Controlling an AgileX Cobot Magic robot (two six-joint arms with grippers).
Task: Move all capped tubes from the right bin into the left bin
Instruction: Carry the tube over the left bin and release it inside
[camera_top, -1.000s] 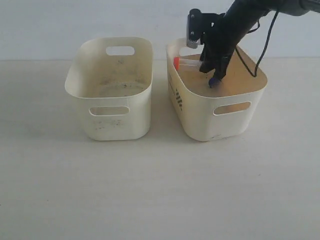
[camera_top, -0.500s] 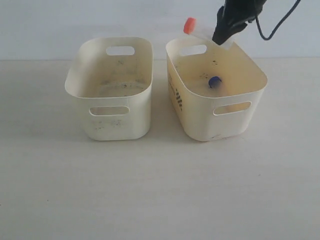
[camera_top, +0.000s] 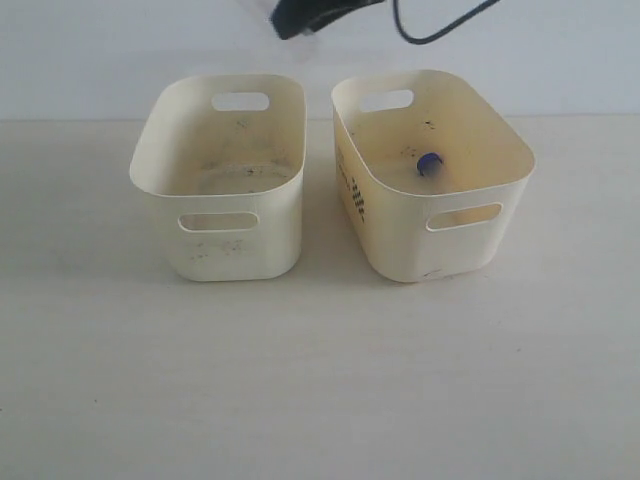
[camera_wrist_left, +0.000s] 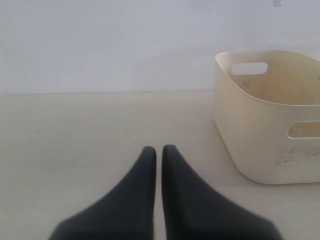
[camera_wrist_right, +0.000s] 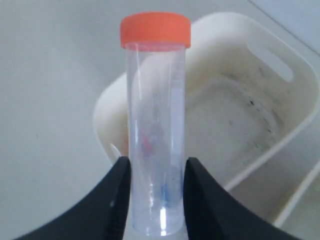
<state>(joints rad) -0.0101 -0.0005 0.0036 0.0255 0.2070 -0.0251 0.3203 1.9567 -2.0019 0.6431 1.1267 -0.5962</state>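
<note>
Pale matte counter (camera_top: 320, 380) lies beneath as the right hand (camera_wrist_right: 156, 172), black and tapered, pinches a clear cylindrical orange-capped tube (camera_wrist_right: 156, 100) by its base above the grimy, speckled left bin (camera_wrist_right: 280, 50); a blue-capped tube (camera_top: 429, 164) lies in the smooth cream right bin (camera_top: 400, 245); the left hand (camera_wrist_left: 159, 155) rests pressed together

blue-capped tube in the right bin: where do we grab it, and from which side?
From straight above: the right bin walls it in on every side, and the blue-capped tube lies low on the floor. Pinch the clear body just behind the cap, jaws across it. The body barely shows in the exterior view, so check which way it points first.
</note>
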